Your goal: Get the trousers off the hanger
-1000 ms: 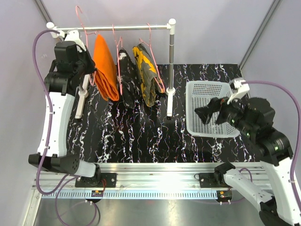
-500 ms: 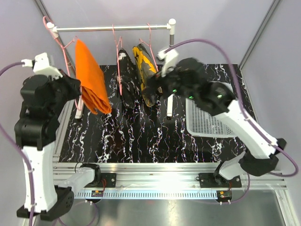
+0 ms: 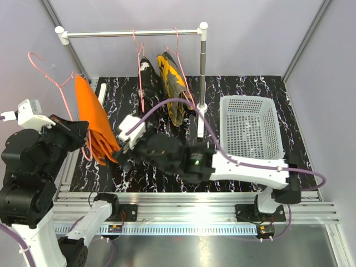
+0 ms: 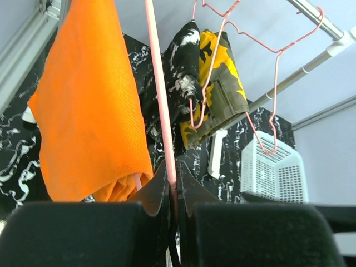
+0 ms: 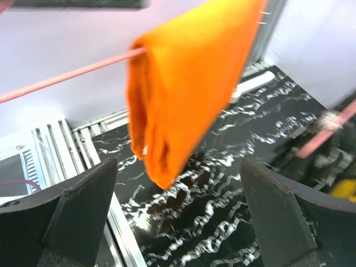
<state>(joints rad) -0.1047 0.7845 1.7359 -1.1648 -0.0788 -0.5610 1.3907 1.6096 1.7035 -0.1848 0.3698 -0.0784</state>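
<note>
Tabletop; orange trousers before right claw

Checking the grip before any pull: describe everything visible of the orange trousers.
The orange trousers are plain bright cloth, folded and draped over a pink wire hanger held off the rail by the shut left gripper. They hang tilted near the left edge of the black table, lower corner pointing down in front of the open right gripper, which is not touching them.
</note>
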